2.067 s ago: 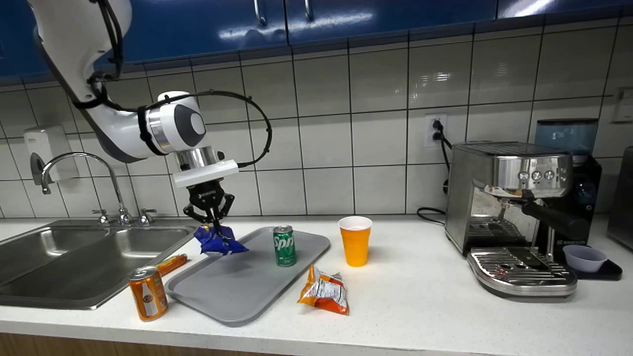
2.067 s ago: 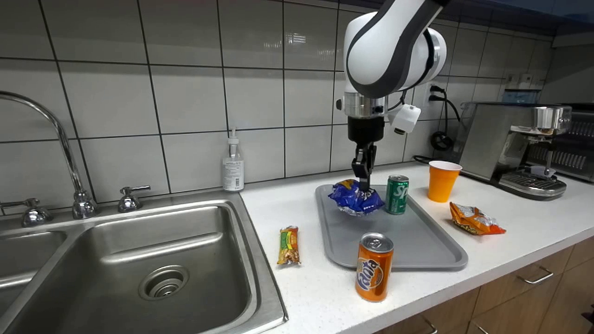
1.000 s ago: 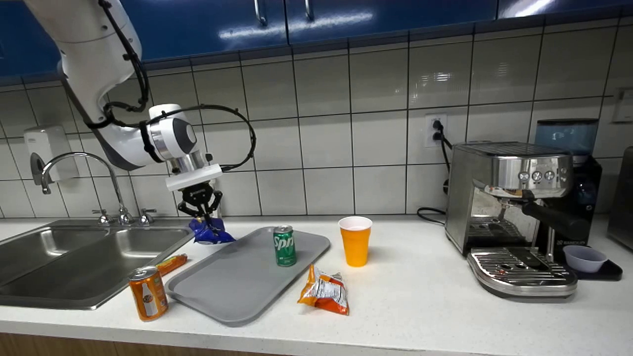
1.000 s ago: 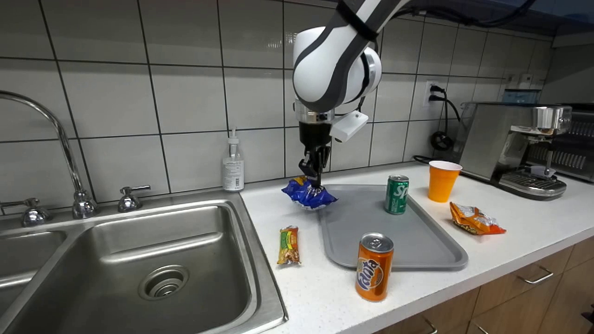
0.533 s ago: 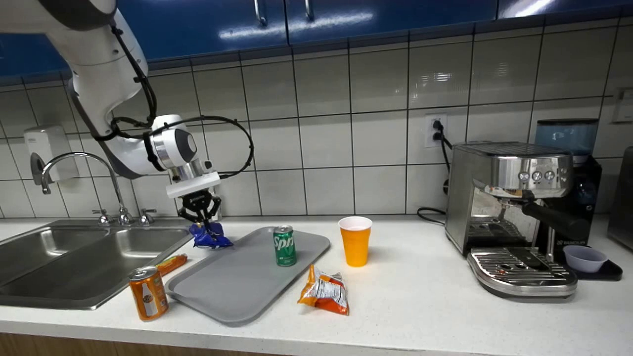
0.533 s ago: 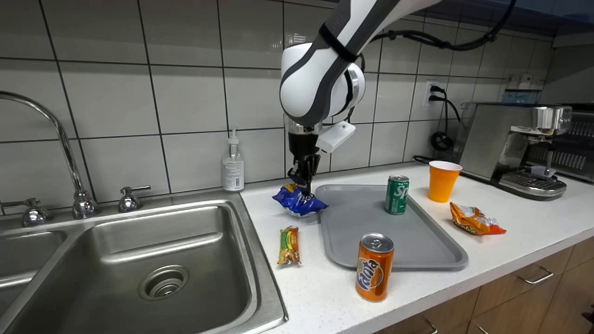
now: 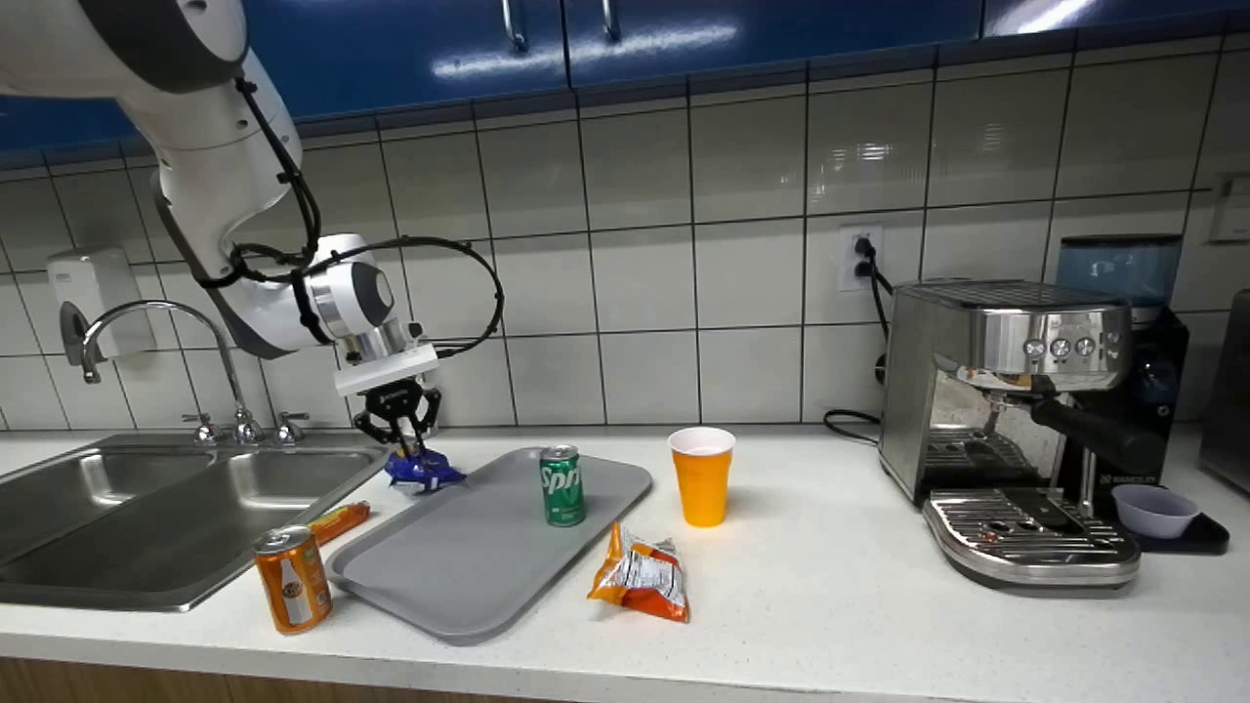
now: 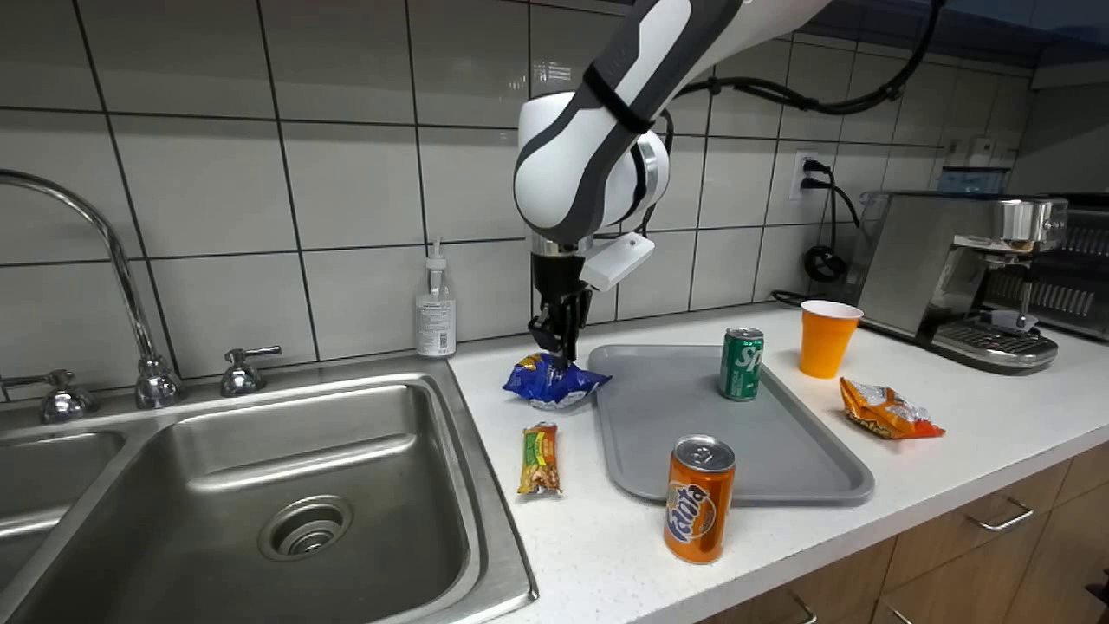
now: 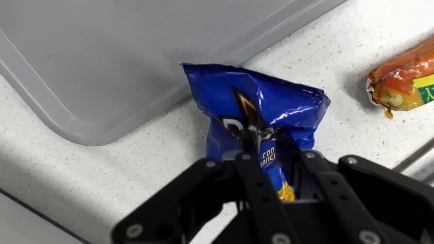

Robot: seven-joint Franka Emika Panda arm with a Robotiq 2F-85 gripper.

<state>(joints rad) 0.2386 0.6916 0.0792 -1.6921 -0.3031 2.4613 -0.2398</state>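
Note:
A crinkled blue chip bag point(image 7: 425, 475) lies on the white counter at the tray's sink-side edge. It also shows in an exterior view point(image 8: 548, 386). In the wrist view the bag point(image 9: 217, 89) lies under the fingers, one corner overlapping the tray's rim. My gripper point(image 7: 412, 451) points down right over the bag, its tips at the bag's top. In the wrist view the fingers point(image 9: 266, 137) are a little apart, with the bag's print showing between them. Whether the tips still touch the bag is hard to tell. The grey tray point(image 7: 488, 566) is beside it.
A green can point(image 7: 562, 486) stands on the tray. An orange can point(image 8: 698, 503) and a small snack packet point(image 8: 540, 459) are near the sink point(image 8: 303, 468). An orange cup point(image 7: 702, 478), orange chip bag point(image 7: 640, 578) and coffee machine point(image 7: 1006, 410) are beyond the tray.
My gripper has carried the blue bag from above the tray toward the sink side and down to the counter. Most recently the fingers have spread slightly and the bag sits flatter.

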